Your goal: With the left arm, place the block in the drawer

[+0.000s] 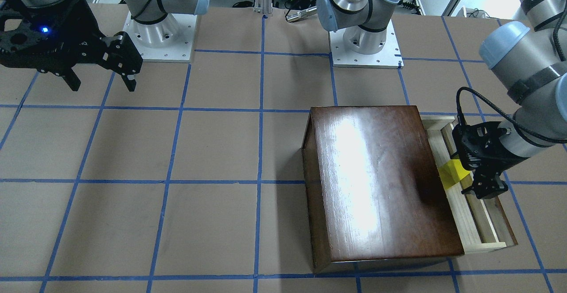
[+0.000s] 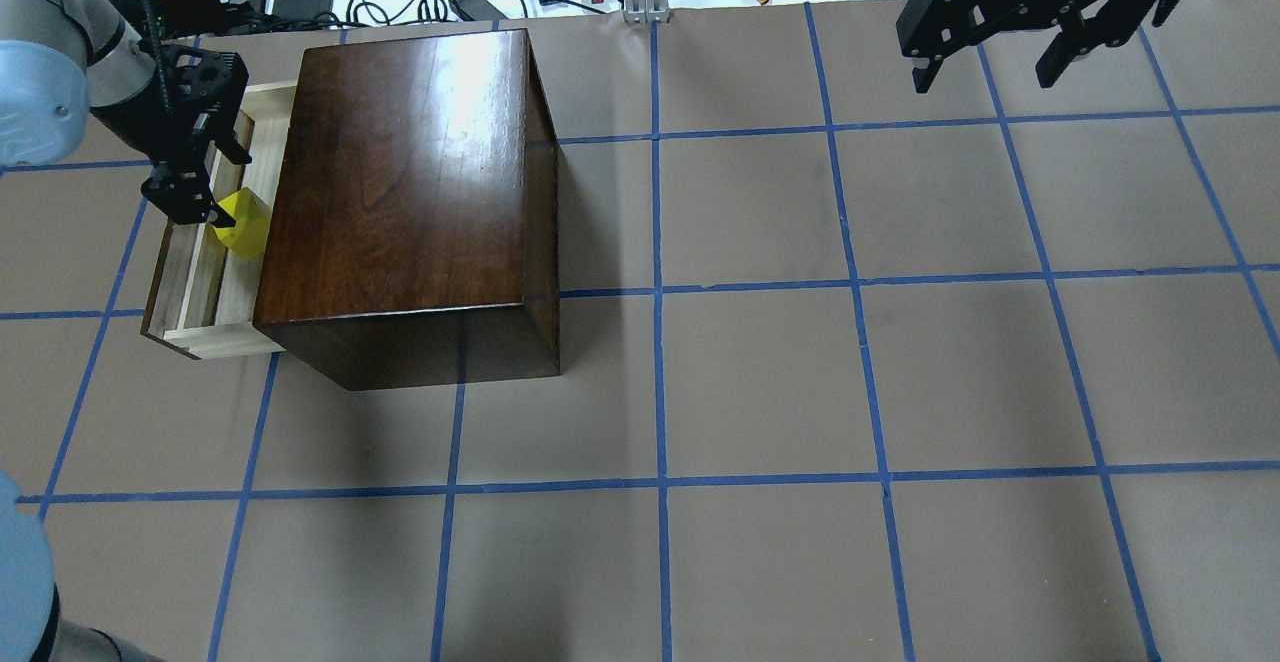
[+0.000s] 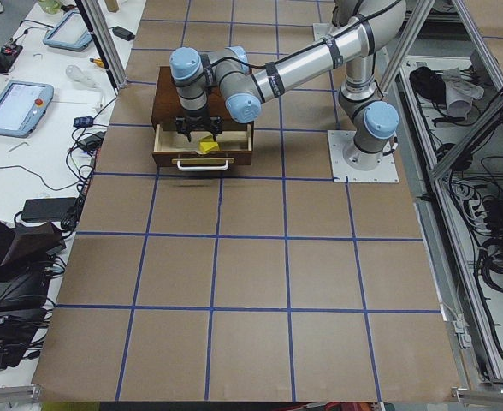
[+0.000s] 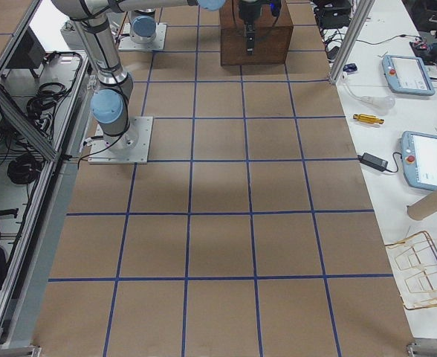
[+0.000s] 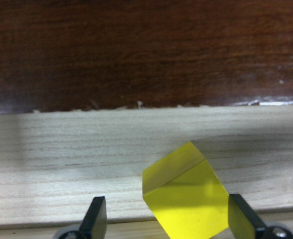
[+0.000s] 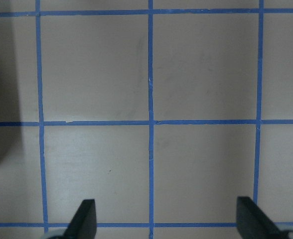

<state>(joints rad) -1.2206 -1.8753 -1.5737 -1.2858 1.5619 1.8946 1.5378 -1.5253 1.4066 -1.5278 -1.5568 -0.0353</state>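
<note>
Operator, your left arm (image 2: 60,72) reaches in over the drawer (image 2: 200,287), which stands open out of the glossy dark box (image 2: 400,162) on the robot's left side. The left end effector (image 5: 169,225) points down into the pale wooden tray with its fingers spread apart and clamped on nothing.

Look at the left wrist view. The yellow block (image 5: 186,199) sits between the two fingertips, tipped up on an edge rather than lying flat. It's right against one finger (image 5: 242,221), and there's a clear gap to the other. Behind it you see the drawer's pale wood, then the dark face of the box above that. I can't tell from here whether the block rests on the drawer floor.

From overhead, the block lies inside the drawer's outline, about halfway along its length and just beside the box's edge. The black ribbed cable (image 1: 487,107) loops into the wrist above it.

Over on the other side, your right end effector (image 2: 985,72) hovers above the bare tabletop (image 2: 760,342) with its blue tape grid. It's well apart from the box, with its fingers wide open and nothing between them.
</note>
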